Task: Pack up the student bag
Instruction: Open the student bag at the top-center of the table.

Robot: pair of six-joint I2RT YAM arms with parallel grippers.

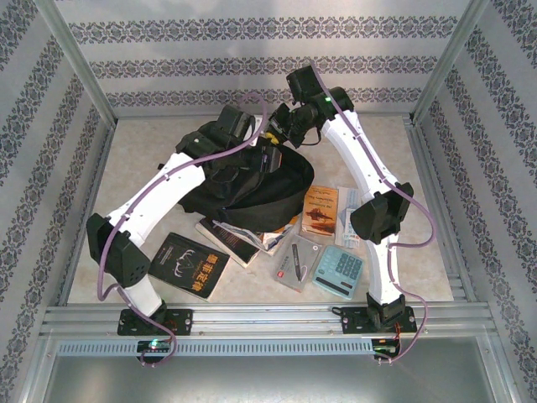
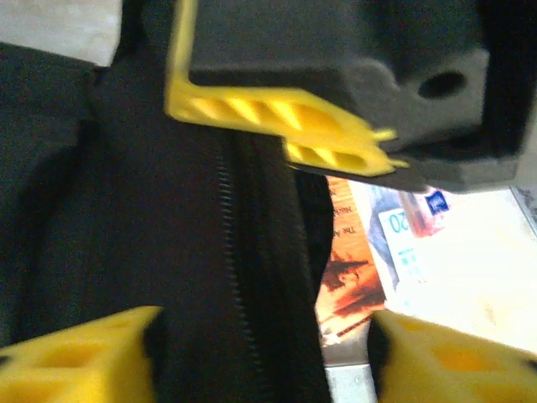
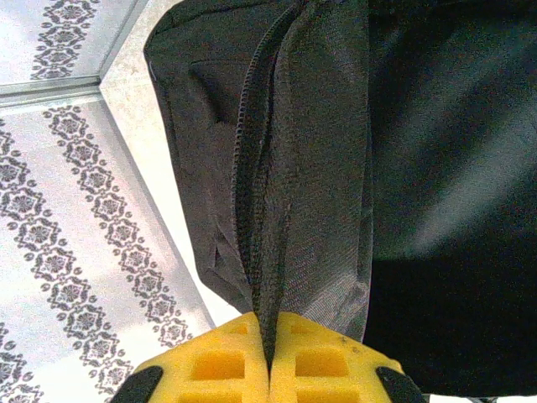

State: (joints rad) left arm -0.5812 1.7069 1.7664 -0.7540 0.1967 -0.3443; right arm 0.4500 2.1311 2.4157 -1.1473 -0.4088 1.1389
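**Item:** student bag (image 1: 267, 189), black soft fabric.
**Location:** middle of the surface (image 1: 143, 151) in the overhead view, lying over the upper ends of a few books (image 1: 243, 242).

**Right tool** (image 3: 268, 359): yellow fingers pressed together on a fold of the bag's fabric, beside its zip teeth (image 3: 245, 151). The fold rises from between the fingers towards the top of the wrist frame.

**Left tool** (image 2: 264, 357): fingers apart at the lower corners of its wrist frame. A zip line of the bag runs down between them, and they are not closed on it.

**Also on the surface** (lower half of the overhead view):
- black-covered book (image 1: 185, 264), lower left
- orange-brown book (image 1: 320, 210), just right of the bag
- pale blue calculator (image 1: 340, 270), lower right
- grey pack with a pen (image 1: 294, 262), just left of the calculator
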